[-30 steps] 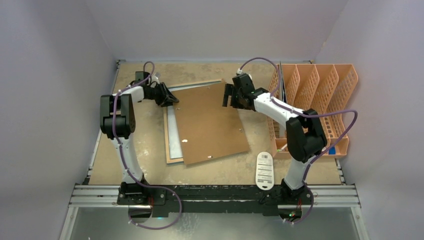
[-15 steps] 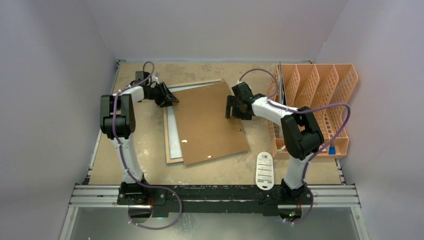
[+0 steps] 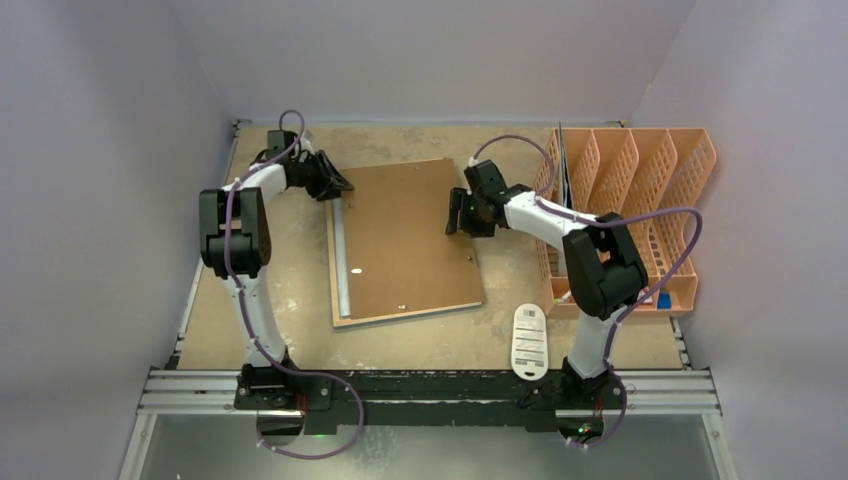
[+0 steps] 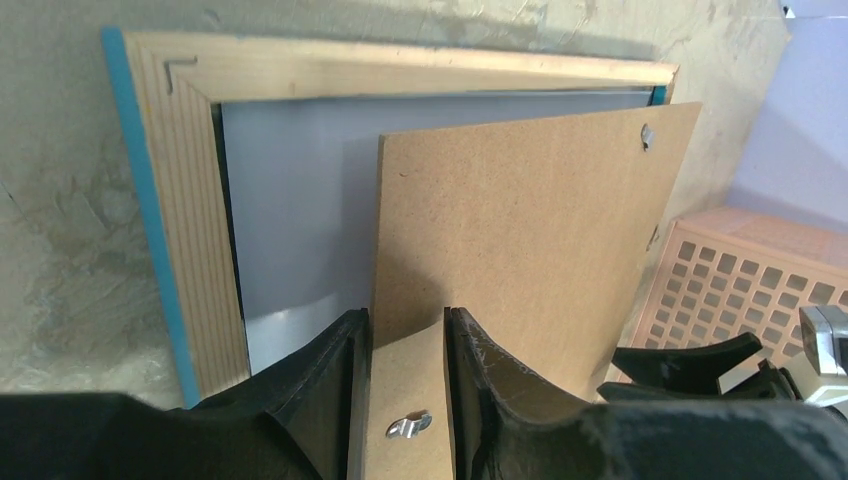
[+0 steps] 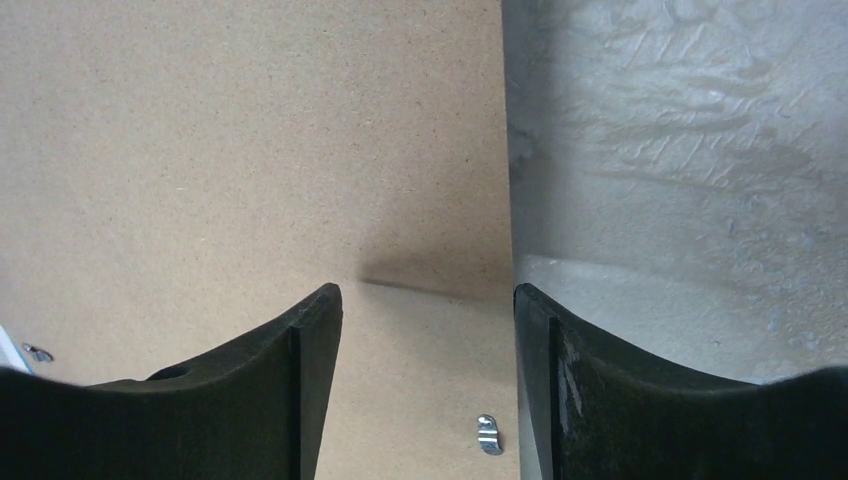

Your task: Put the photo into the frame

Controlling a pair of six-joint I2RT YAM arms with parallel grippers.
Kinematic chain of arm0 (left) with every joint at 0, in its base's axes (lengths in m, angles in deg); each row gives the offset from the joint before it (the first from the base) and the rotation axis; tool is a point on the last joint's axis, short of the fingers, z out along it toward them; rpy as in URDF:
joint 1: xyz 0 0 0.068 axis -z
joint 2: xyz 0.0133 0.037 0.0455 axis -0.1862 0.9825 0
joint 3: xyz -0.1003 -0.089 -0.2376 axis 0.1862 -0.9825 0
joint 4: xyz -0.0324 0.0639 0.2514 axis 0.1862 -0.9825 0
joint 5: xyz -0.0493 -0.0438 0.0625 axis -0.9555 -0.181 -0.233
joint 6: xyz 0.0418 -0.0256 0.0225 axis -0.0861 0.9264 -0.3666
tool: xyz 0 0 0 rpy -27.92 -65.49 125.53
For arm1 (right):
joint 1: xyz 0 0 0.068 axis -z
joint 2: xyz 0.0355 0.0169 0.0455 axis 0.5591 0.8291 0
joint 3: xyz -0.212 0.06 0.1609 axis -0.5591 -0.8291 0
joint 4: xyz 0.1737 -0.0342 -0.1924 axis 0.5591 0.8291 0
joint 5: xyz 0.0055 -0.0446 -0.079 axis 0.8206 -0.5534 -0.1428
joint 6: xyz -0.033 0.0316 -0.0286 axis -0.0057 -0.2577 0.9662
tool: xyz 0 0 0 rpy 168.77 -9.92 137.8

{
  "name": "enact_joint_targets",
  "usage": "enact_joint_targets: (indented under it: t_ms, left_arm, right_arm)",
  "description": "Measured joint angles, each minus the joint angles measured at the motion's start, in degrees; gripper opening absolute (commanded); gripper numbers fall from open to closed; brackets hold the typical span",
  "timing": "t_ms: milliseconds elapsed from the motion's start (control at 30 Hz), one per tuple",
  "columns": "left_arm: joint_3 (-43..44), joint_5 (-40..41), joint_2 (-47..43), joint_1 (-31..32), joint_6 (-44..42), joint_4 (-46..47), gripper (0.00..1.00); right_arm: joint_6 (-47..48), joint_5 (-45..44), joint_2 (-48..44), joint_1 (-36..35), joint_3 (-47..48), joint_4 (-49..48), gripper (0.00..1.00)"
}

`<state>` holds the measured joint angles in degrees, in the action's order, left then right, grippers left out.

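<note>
In the top view the backing board [image 3: 410, 240] covers most of the frame [image 3: 334, 270]; only its left strip and lower edge show. The photo [image 4: 290, 220] shows a plain pale side, its print hidden. Low in the left wrist view, whether the left gripper [image 4: 405, 315] pinches the backing board cannot be told.

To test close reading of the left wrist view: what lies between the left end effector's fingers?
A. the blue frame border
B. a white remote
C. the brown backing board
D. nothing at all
C: in the left wrist view the brown backing board, carrying a small metal tab, runs between the black fingers of the left end effector.
</note>
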<state>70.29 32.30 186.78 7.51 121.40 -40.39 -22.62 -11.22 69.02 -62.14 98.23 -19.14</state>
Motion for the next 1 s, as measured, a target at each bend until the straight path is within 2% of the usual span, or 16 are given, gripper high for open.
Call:
enact_joint_targets:
  t_ms: [333,467,633,800,1000]
  left_arm:
    - [3.28,4.09,0.7,-0.2,0.0,-1.57,0.37]
    - [3.87,5.9,0.7,-0.2,-0.44,-5.07,0.52]
    - [7.21,9.44,0.7,-0.17,-1.77,-11.67,0.63]
    - [11.89,14.43,0.46,-0.26,-3.8,-16.37,0.65]
    - [11.5,16.55,-1.9,-0.7,-5.57,-17.84,0.66]
  right_arm:
    - [0.04,1.46,2.95,0.02,2.82,-1.44,0.65]
    - [0.11,1.53,4.13,0.04,3.76,-1.4,0.65]
    - [0.26,1.42,4.5,0.02,4.94,-1.05,0.66]
    - [0.28,1.42,4.5,0.02,5.46,-0.74,0.66]
    - [0.33,0.92,4.59,0.02,6.12,-0.55,0.64]
